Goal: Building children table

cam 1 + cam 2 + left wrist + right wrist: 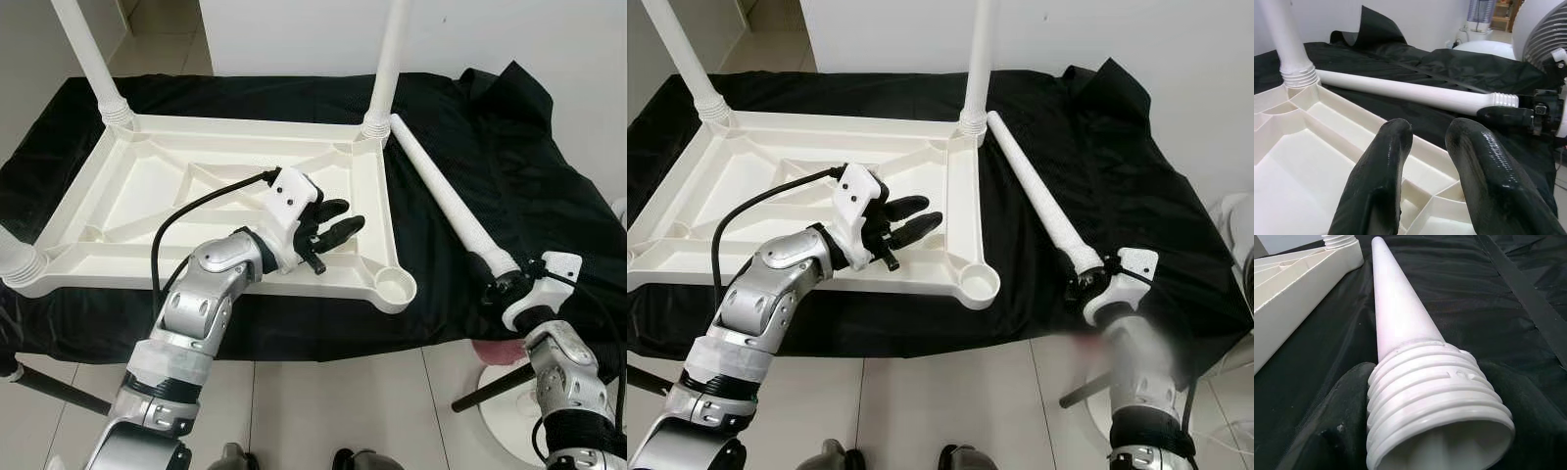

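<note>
A white plastic tabletop [127, 196] lies upside down on a black cloth. Legs stand screwed into its far-left [93, 54], far-right [389, 59] and near-left [15, 257] corners. The near-right corner socket [394, 286] holds no leg. A loose white leg [441, 191] lies on the cloth to the right of the tabletop, and my right gripper [498, 284] is shut on its threaded end [1435, 396]. My left gripper [338, 223] hovers over the tabletop's right rim, open, with nothing between its fingers [1376, 171].
The black cloth [509, 147] covers the whole work surface and hangs over the front edge. A white fan base [505, 406] and a dark rod [490, 390] stand on the tiled floor at the lower right. A white wall runs behind.
</note>
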{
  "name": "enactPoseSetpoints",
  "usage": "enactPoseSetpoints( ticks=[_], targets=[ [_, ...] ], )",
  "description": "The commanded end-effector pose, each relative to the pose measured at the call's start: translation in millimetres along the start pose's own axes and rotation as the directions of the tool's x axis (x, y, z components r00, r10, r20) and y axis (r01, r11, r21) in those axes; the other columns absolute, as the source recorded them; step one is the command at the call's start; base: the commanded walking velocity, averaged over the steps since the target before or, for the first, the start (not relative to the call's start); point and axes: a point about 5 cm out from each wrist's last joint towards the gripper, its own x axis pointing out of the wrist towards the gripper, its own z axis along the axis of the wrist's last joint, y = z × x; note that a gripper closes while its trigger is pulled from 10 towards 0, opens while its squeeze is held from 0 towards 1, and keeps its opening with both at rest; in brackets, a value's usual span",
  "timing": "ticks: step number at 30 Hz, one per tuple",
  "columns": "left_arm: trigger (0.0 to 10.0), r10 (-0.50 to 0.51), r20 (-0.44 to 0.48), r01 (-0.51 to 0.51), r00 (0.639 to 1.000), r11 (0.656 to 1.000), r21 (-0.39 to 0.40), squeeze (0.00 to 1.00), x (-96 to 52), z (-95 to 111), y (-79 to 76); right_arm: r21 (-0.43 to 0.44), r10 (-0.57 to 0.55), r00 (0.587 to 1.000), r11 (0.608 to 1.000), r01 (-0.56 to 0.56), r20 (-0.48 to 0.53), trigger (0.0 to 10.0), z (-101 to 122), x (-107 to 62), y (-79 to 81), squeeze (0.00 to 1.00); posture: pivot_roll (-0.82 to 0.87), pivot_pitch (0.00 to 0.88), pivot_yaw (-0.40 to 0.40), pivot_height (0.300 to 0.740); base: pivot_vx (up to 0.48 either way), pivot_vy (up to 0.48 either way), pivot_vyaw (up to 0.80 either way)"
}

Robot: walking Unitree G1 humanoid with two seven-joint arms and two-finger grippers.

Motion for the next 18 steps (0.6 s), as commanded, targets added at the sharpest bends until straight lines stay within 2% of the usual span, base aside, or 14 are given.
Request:
enactPoseSetpoints(
  ticks=[1, 4, 5, 6, 18],
  targets=[
    [10.0, 0.083, -0.002, -0.083, 0.997, 0.996, 0.011, 0.0, -0.3, 0.0, 4.1, 0.003, 0.02, 0.998, 1.0, -0.02, -0.066, 10.0, -15.2, -3.1, 2.5, 1.0, -0.05, 0.105, -0.001, 0.74, 0.0, 0.0, 0.0],
    [10.0, 0.085, 0.001, -0.085, 0.996, 0.996, 0.01, 0.0, -0.7, 0.3, 4.1, -0.003, 0.022, 0.998, 1.0, -0.022, -0.058, 10.0, -13.9, -2.4, 3.1, 1.0, -0.05, 0.103, -0.002, 0.74, 0.0, 0.0, 0.0],
    [10.0, 0.087, 0.001, -0.087, 0.996, 0.996, 0.009, 0.0, -0.8, 0.3, 4.1, -0.015, 0.027, 0.998, 0.999, -0.028, -0.059, 10.0, -13.3, -1.8, 3.7, 0.62, -0.05, 0.103, -0.002, 0.74, 0.0, 0.0, 0.0],
    [10.0, 0.088, 0.001, -0.088, 0.996, 0.996, 0.008, 0.0, -0.9, 0.3, 4.2, -0.024, 0.031, 0.998, 0.999, -0.032, -0.059, 10.0, -12.9, -1.4, 4.1, 0.0, -0.05, 0.102, -0.001, 0.74, 0.0, 0.0, 0.0],
    [10.0, 0.089, 0.004, -0.089, 0.996, 0.996, 0.014, 0.0, 0.1, 1.4, 5.3, -0.038, 0.119, 0.992, 0.992, -0.121, -0.045, 10.0, -6.2, 9.7, 10.2, 0.0, -0.04, 0.088, 0.004, 0.74, 0.0, 0.0, 0.0]
  ],
)
